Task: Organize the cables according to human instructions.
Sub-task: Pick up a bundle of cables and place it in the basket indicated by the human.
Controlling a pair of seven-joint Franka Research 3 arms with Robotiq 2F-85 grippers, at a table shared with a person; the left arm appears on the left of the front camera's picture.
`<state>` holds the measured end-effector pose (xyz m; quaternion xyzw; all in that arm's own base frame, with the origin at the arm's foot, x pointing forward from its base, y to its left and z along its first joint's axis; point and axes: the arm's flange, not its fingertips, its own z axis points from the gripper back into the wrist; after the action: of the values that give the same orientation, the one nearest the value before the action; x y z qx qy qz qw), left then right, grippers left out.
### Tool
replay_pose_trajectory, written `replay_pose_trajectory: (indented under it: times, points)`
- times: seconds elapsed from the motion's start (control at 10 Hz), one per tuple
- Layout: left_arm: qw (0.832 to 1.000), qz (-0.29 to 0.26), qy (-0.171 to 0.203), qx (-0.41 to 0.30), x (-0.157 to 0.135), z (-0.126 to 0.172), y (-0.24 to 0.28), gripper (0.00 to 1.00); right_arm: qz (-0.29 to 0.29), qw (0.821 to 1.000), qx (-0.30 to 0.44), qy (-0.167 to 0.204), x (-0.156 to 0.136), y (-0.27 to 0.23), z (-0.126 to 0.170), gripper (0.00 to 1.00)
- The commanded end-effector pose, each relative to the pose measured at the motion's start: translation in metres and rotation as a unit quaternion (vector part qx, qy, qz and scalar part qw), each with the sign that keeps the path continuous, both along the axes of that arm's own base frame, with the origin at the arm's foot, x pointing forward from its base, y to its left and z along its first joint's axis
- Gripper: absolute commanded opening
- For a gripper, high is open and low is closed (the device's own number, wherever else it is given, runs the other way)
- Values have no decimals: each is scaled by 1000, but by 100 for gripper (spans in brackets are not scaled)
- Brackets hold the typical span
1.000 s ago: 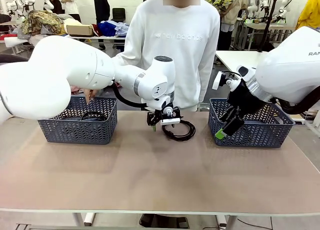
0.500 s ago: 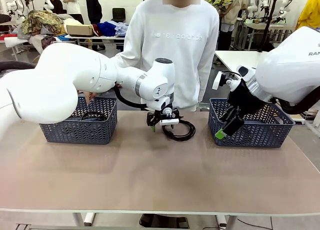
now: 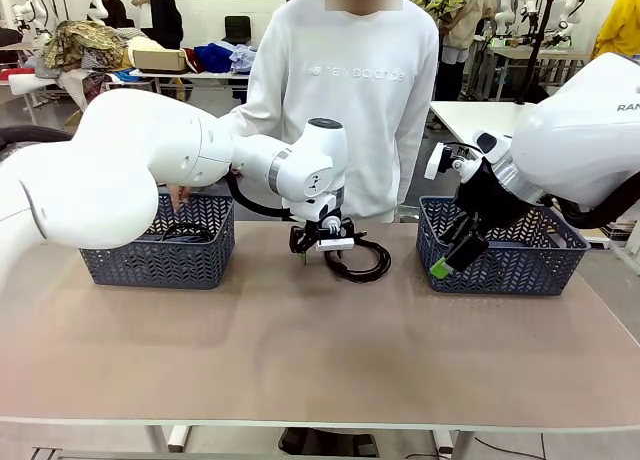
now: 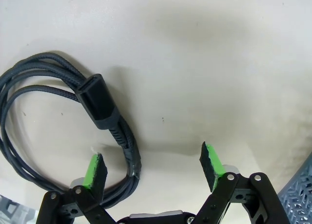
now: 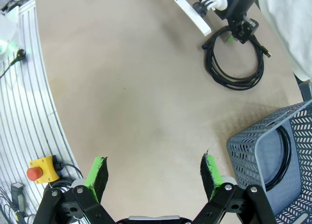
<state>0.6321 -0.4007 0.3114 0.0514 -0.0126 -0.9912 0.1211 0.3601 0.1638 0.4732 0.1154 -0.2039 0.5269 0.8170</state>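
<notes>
I have the left gripper [image 3: 317, 248] low over the cable [image 3: 357, 262] that lies loose on the table [image 3: 300, 350] at the centre of the front frame, just in front of the person [image 3: 345, 90]. Over the last second the wrist has crept slightly toward the left of the frame and settled lower, so the approach looks nearly finished. In the left wrist view the fingers stand wide apart, and the cable's [image 4: 44, 112] braided strands run up from the bottom left of the frame, past the inner side of the left green pad [image 4: 94, 169], with the plug [image 4: 99, 101] above. Nothing is gripped yet; I judge closing comes next.

The right gripper [image 3: 452, 255] has not moved, hanging in front of the right basket [image 3: 505, 255] with fingers spread wide and empty. Another cable [image 3: 187, 232] already sits in the left basket [image 3: 155, 255], where the person's hand [image 3: 181, 193] hovers at the rim.
</notes>
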Motion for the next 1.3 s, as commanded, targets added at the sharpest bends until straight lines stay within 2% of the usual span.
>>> replay_pose_trajectory:
  times: [0.0, 0.1, 0.2, 0.3, 1.0, 1.2]
  points:
    - [1000, -13, 7, 7, 1, 5, 6, 100, -2, 1000, -1, 0, 1, 1, 2, 100]
    - [1000, -15, 14, 9, 1, 5, 5, 92, -2, 1000, -1, 0, 1, 1, 2, 100]
    - [1000, -12, 15, 9, 0, 6, 5, 80, -2, 1000, -1, 0, 1, 1, 2, 100]
    - [1000, -11, 15, 9, 0, 6, 6, 72, -2, 1000, -1, 0, 1, 1, 2, 100]
    - [1000, -9, 16, 12, -1, 7, 7, 0, -2, 1000, -1, 0, 1, 1, 2, 100]
    - [1000, -6, 18, 9, -1, 9, 7, 0, -2, 1000, -1, 0, 1, 1, 2, 100]
